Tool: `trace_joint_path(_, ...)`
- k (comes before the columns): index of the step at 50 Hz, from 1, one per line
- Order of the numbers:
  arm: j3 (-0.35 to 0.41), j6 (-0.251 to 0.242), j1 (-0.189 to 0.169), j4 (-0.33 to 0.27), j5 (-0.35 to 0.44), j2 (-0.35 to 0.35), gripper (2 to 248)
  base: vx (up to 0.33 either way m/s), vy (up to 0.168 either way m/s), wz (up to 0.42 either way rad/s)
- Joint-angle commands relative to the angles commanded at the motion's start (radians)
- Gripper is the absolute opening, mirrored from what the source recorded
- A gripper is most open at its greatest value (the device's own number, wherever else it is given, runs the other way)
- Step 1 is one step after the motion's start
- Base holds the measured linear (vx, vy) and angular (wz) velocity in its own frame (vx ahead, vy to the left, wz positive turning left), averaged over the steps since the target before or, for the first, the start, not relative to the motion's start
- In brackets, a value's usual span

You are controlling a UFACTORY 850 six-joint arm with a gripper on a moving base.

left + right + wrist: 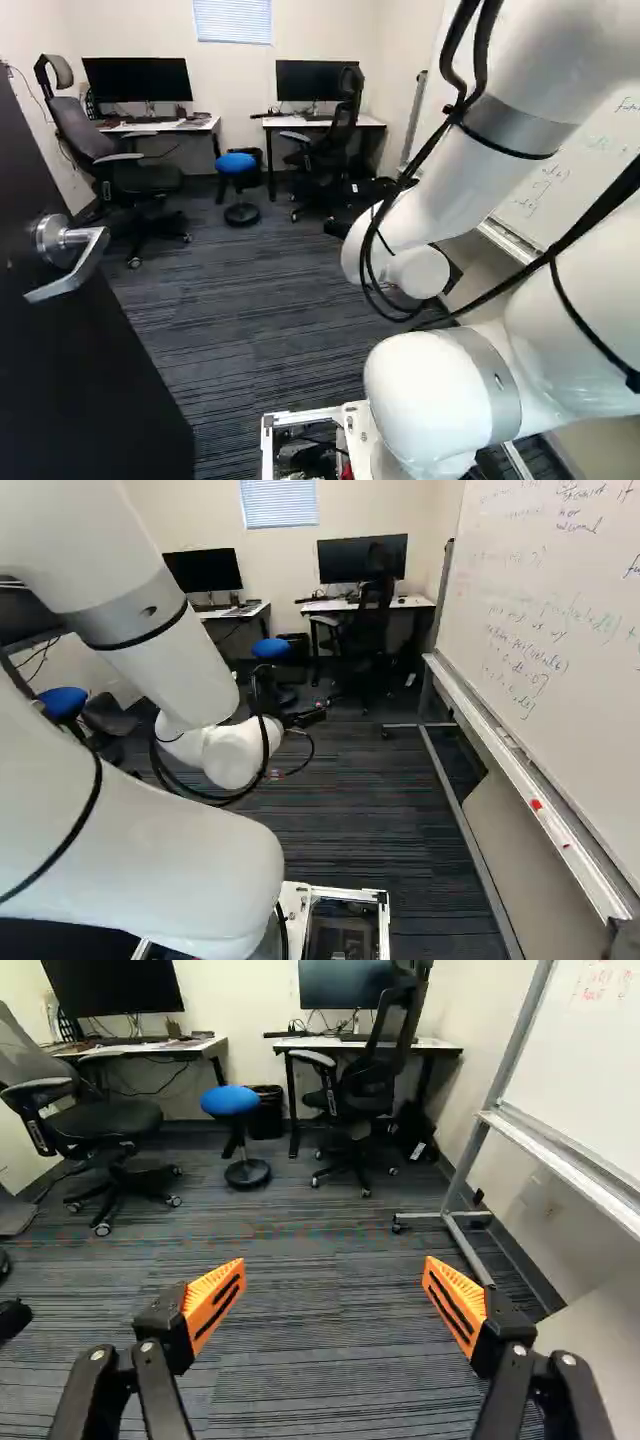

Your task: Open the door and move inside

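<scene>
At the left edge of the left base view the dark door [80,370] stands open, its silver lever handle [86,260] on the face turned toward the room, with nothing gripping it; just past it, farther in, are a grey office chair [135,178] and a desk [150,127] bearing a monitor [140,80]; next comes a blue-topped stool [236,162], then a second desk [272,123] with its own monitor [362,558] and a black office chair [345,110] drawn up close to it.

Right of the middle in that view rises the white arm [430,200]; its lower links lean out toward the right edge from the joint at the foot, and the forearm slopes back down and inward from the top right, so the arm is folded, its rounded wrist joint [418,272] low and near the middle; black cables [380,225] loop along the forearm and around the wrist.

The gripper [306,717] points ahead into the room, out over the striped carpet [240,330] and well apart from the handle; its two fingers, with orange pads [214,1305], are spread wide and hold nothing; at the far right stands the whiteboard [550,610], written on, with a ledge [530,790] along its lower edge.
</scene>
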Motion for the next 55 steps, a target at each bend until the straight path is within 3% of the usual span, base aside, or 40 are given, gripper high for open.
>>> trace_joint_path(40, 0.000, 0.000, 0.000, 0.000, 0.000, 0.000, 247, 0.173, 0.005, -0.008)
trace_joint_path(55, 0.000, 0.000, 0.000, 0.000, 0.000, 0.000, 247, 0.033, 0.001, -0.004)
